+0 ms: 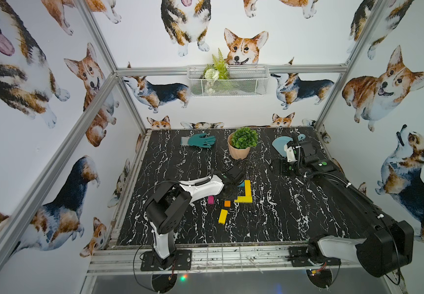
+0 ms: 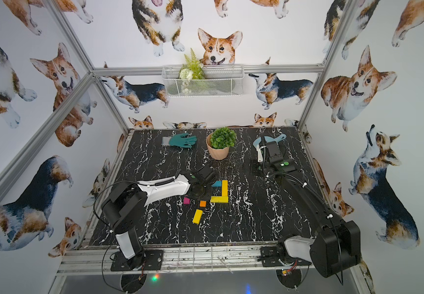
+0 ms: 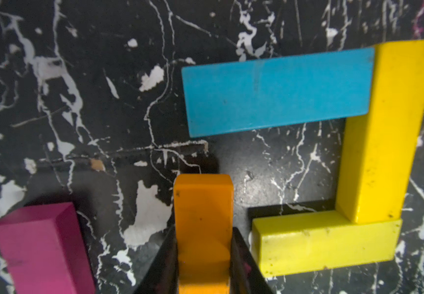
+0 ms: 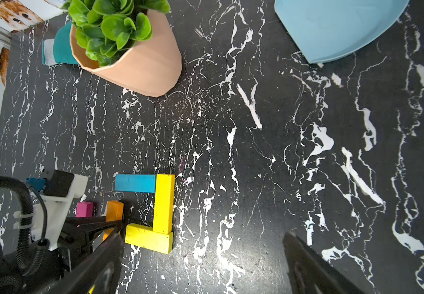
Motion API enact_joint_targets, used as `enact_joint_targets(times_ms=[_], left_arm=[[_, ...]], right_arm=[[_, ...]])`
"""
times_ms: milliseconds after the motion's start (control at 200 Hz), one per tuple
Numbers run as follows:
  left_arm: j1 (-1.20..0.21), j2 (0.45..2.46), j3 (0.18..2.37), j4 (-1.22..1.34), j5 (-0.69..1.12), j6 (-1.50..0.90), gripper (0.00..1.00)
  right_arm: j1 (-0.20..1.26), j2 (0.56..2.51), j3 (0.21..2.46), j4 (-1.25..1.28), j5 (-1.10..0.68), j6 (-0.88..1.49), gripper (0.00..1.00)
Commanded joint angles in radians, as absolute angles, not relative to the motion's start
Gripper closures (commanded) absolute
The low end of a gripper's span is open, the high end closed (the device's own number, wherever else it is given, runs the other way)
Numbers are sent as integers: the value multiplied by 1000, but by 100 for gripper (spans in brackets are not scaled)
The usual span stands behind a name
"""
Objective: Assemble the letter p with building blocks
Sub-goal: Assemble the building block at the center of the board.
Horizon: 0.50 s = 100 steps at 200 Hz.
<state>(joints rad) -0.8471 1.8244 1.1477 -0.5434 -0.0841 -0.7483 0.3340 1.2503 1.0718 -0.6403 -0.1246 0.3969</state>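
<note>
Orange rectangular painted block (image 3: 203, 224) sits clenched in the left gripper (image 3: 203, 259), between the magenta block (image 3: 43, 249) and the teal-and-yellow loop (image 3: 277, 91); the right gripper (image 4: 202, 241) gapes empty. Placing it skewed could shove the near yellow bar (image 3: 325, 244) loose.

Table top (image 3: 78, 101): black marble-patterned sheet, matt, scratched and scuffed. Teal-blue block (image 3: 277, 91): flat matt paint, faintly streaked. Yellow blocks (image 3: 384, 132), orange block (image 3: 203, 224) and magenta block (image 3: 40, 249): smooth painted faces with a slight sheen and small dark nicks. Pot (image 4: 150, 63): matt peach, plastic-looking. Dustpan (image 4: 333, 25): smooth light-blue plastic. Glove (image 1: 200, 140): teal cloth, grey knit cuff. Frame (image 1: 307, 68): brushed aluminium. Basket (image 1: 244, 86): white metal mesh.
</note>
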Motion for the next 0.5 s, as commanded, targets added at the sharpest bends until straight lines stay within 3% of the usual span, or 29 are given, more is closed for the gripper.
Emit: enact_joint_targets(times_ms=[0, 496], left_arm=[[-853, 1824, 1146, -523, -106, -794, 75], [-875, 1839, 1150, -497, -139, -836, 75]], right_arm=[[334, 1250, 1076, -654, -136, 383, 0], [335, 1249, 1085, -652, -158, 382, 0]])
